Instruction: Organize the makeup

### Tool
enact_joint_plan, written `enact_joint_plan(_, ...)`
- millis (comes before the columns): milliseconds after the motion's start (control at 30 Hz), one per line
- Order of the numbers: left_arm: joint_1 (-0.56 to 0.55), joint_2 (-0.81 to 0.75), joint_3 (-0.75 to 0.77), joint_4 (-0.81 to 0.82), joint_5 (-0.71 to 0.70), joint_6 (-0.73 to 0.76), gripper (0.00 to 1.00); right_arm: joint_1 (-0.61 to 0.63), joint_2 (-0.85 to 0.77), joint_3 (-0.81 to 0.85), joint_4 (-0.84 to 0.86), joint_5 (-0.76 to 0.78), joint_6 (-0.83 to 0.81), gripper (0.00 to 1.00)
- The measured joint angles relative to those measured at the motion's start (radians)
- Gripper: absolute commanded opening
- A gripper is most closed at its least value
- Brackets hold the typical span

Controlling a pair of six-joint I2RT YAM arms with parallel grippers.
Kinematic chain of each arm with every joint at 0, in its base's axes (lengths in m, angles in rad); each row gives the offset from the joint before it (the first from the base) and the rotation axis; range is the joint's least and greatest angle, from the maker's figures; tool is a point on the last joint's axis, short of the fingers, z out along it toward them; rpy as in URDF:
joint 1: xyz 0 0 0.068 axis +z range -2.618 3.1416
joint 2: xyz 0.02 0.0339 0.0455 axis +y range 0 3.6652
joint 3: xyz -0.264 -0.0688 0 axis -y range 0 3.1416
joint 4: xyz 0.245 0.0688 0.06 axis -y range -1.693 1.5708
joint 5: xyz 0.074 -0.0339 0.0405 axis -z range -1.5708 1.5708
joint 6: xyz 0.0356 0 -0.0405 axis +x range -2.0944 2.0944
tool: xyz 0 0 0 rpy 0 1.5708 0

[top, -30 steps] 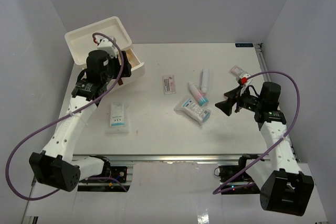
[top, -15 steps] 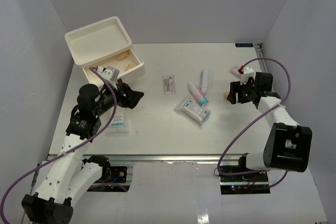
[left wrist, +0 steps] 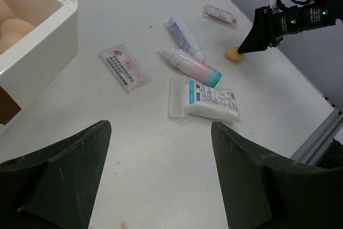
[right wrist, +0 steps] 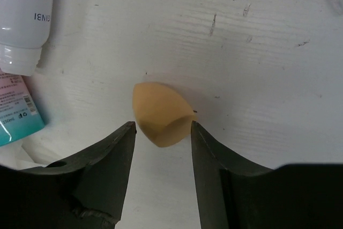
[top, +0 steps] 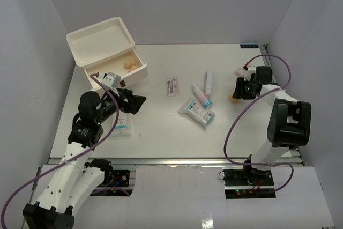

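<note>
A tan egg-shaped sponge (right wrist: 161,112) lies on the table at the right. My right gripper (right wrist: 162,126) is closing on it, with a fingertip (right wrist: 194,127) near each side; from above the gripper (top: 237,94) covers most of the sponge (top: 234,98). My left gripper (left wrist: 161,175) is open and empty, high over the table, right of the drawer. Two white tubes (top: 209,81) (top: 202,96), a sachet pack (top: 196,112) and a pink-white packet (top: 172,86) lie mid-table. A second sachet (top: 121,125) lies by the left arm. Another packet (top: 242,71) lies at the far right.
A white drawer box (top: 100,38) stands at the back left, its drawer (top: 140,68) pulled out with tan sponges (top: 129,64) inside. In the left wrist view the drawer wall (left wrist: 45,41) is at the upper left. The table's right edge is close to the right gripper.
My left arm has pulled back from the drawer and now points right over the table. My right gripper has come down to the sponge and is closing on it.
</note>
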Motion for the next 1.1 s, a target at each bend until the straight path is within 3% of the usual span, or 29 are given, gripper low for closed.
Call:
enact_joint_plan(133,0.0,-0.003,0.0,0.003,-0.004,0.001,0.87,0.0,0.056,0.023,0.001,-0.009,0.024,0.4)
enact_joint_plan(233,0.0,-0.005,0.0,0.007,-0.01,0.004,0.87,0.0,0.088,0.037,0.006,-0.017,0.036,0.18)
enact_joint_plan(333,0.0,-0.011,0.0,0.007,-0.017,0.005,0.87,0.0,0.09,0.038,0.014,-0.021,0.039,0.1)
enact_joint_plan(533,0.0,-0.033,-0.003,0.014,-0.026,0.008,0.87,0.0,0.053,0.024,0.021,-0.054,0.012,0.08)
enact_joint_plan(700,0.0,-0.073,-0.014,0.022,-0.047,0.008,0.87,0.049,-0.109,0.01,0.012,-0.152,-0.08,0.08)
enact_joint_plan(833,0.0,-0.117,-0.022,0.022,-0.098,0.008,0.87,0.209,-0.212,0.052,0.003,-0.22,-0.163,0.08)
enact_joint_plan(933,0.0,-0.163,-0.034,0.031,-0.14,0.008,0.87,0.373,-0.201,0.148,-0.002,-0.253,-0.211,0.08)
enact_joint_plan(1100,0.0,-0.227,-0.041,0.038,-0.247,0.011,0.87,0.653,-0.008,0.48,-0.03,-0.27,-0.218,0.08)
